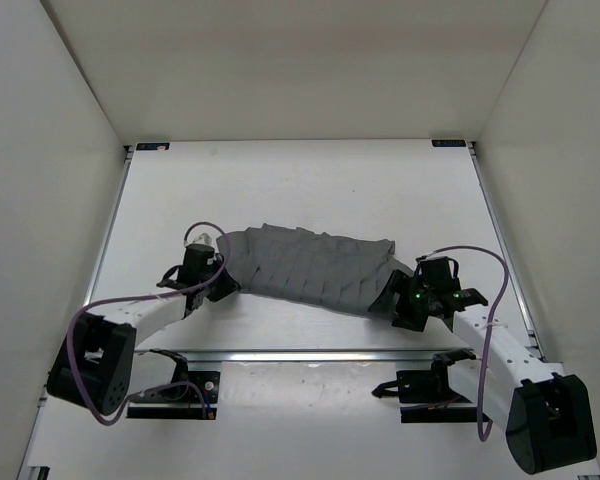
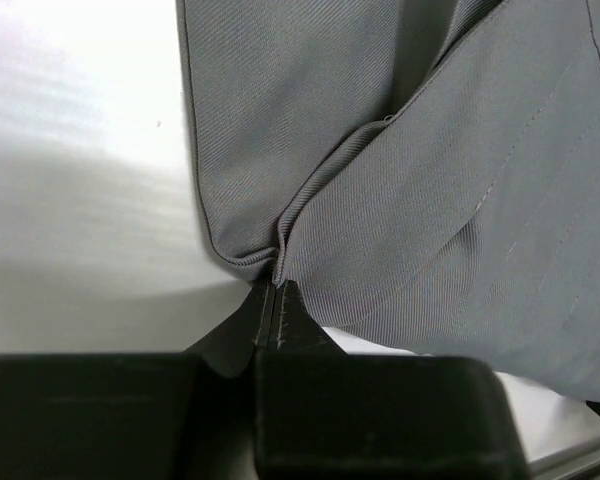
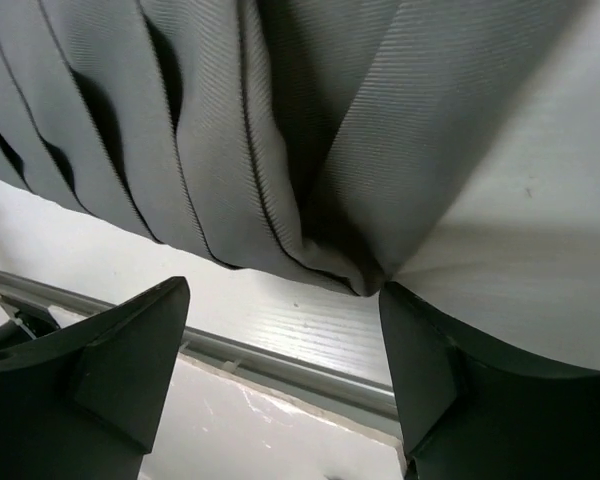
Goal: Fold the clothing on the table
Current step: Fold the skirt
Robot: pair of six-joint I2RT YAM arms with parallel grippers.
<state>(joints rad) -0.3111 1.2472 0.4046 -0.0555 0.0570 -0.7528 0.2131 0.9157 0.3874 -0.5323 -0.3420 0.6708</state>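
Note:
The clothing (image 1: 310, 265), a grey pleated skirt, lies in a curved band across the middle of the table (image 1: 310, 180). My left gripper (image 1: 220, 272) is at its left end. In the left wrist view that gripper (image 2: 276, 286) is shut, its tips pinching a fold at the hem of the clothing (image 2: 430, 200). My right gripper (image 1: 400, 305) is at the skirt's right end. In the right wrist view it (image 3: 285, 300) stands wide open, and a corner of the clothing (image 3: 280, 130) lies just beyond the fingertips (image 3: 410, 320), touching the right one, with nothing gripped.
A metal rail (image 1: 310, 353) runs along the table's near edge, just behind both grippers, and shows as a grey strip (image 3: 280, 362) in the right wrist view. White walls enclose the table on three sides. Both arm bases sit below the rail.

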